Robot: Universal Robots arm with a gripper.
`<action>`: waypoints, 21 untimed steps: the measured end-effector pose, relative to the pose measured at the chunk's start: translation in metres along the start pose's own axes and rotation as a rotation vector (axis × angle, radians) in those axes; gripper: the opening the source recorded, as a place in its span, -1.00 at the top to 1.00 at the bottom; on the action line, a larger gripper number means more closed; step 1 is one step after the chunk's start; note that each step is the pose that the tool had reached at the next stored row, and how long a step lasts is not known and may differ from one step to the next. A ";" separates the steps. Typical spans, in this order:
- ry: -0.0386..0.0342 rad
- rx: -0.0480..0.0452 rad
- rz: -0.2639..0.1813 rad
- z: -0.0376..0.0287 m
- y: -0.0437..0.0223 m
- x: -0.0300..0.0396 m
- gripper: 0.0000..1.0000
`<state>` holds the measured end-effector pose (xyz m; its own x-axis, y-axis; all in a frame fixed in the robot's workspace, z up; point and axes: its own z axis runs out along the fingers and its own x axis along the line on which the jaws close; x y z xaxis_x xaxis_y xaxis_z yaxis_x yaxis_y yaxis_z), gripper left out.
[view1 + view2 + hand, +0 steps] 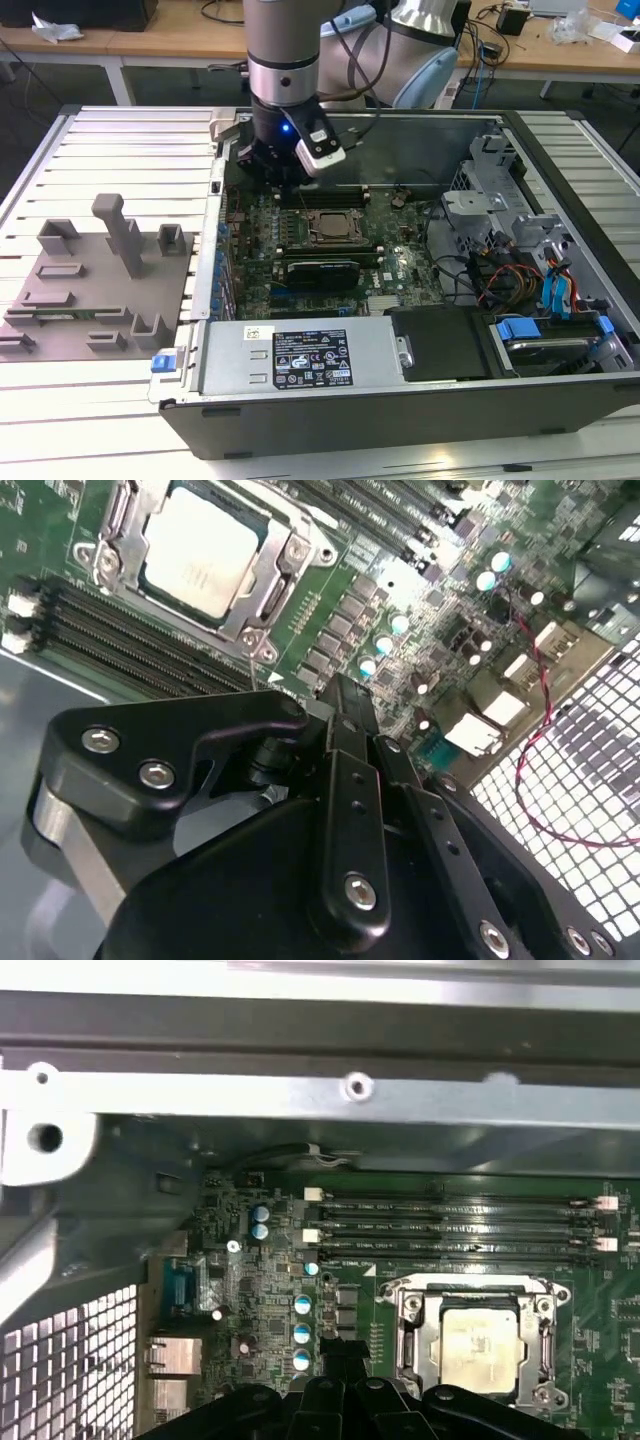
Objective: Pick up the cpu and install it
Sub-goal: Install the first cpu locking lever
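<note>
The cpu (200, 555), a pale silvery square chip, lies flat inside the metal-framed socket (283, 578) on the green motherboard. It also shows in the first wrist view, cpu (478, 1345), and in the exterior view, cpu (329, 226). My gripper (283, 183) hangs over the motherboard's back corner, toward the exterior view's left of the socket and apart from the chip. In both wrist views the black fingers (342, 720) meet at their tips, shut with nothing between them; gripper (341, 1348).
The open computer case (368, 204) lies on a slatted metal table. Black memory slots (450, 1230) run beside the socket. A graphics card (318, 271), a grey power supply box (300, 357), cables and drive bays (540, 290) fill the case. A grey fixture plate (95, 285) sits at the exterior view's left.
</note>
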<state>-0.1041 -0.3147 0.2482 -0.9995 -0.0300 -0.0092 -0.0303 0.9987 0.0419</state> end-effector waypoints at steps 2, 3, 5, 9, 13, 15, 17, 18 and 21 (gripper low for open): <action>-0.0007 -0.0197 -0.003 0.0000 0.0000 0.0006 0.79; -0.0013 -0.0326 -0.005 0.0000 0.0000 0.0007 0.79; -0.0022 -0.0594 -0.009 0.0000 0.0000 0.0008 0.79; -0.0061 -0.1145 -0.012 0.0000 0.0000 0.0009 0.79; -0.0075 -0.1350 -0.012 0.0000 0.0000 0.0003 0.79; -0.0075 -0.1349 -0.012 0.0001 -0.0004 -0.0021 0.79; -0.0075 -0.1350 -0.012 0.0002 -0.0012 -0.0058 0.79; -0.0075 -0.1350 -0.012 0.0003 -0.0016 -0.0081 0.79; -0.0075 -0.1350 -0.012 0.0006 -0.0033 -0.0153 0.79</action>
<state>-0.0888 -0.3175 0.2476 -0.9990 -0.0412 -0.0181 -0.0437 0.9835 0.1758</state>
